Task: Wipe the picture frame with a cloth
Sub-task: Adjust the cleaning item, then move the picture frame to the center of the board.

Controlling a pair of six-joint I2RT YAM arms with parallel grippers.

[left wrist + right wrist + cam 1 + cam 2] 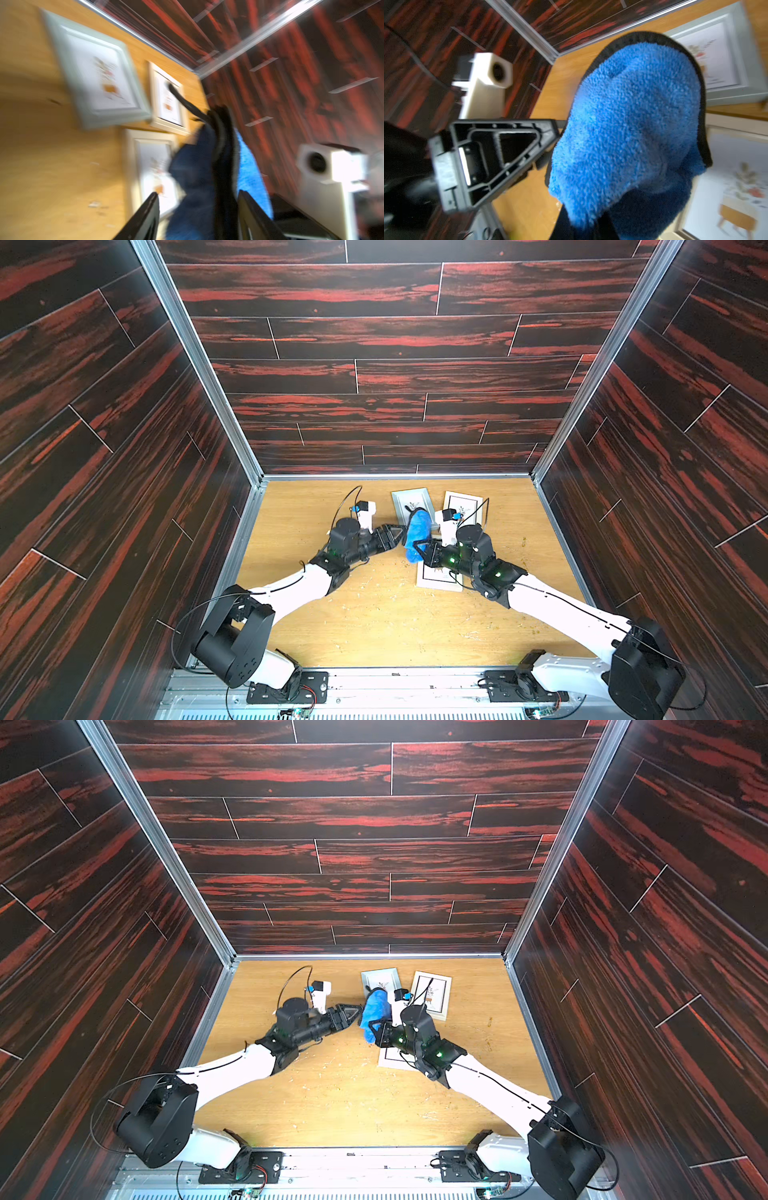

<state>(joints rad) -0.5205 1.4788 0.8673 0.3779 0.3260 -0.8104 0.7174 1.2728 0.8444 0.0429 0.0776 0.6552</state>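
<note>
Presently the cloth (417,535), bright blue with black edge trim, hangs bunched into a rounded wad between the two grippers, raised above the counter (374,626). The right gripper (422,549) is closed on the near end of the cloth and carries it. In the right wrist view the fluffy pile fills most of the picture. The left gripper (197,193) stands at the cloth's left side with its jaws parted. In the blurred left wrist view the fabric lies between the two fingers without being pinched.

Three frames lie flat on the counter around the cloth. A grey-green picture frame (409,499) lies just beyond it, and in both top views the cloth's far end overlaps that frame's near edge. Whether they touch cannot be told. A cream picture frame (465,504) lies beyond the cloth and to its right. A white picture frame (432,583) lies nearer than the cloth, partly hidden under the right arm.
</note>
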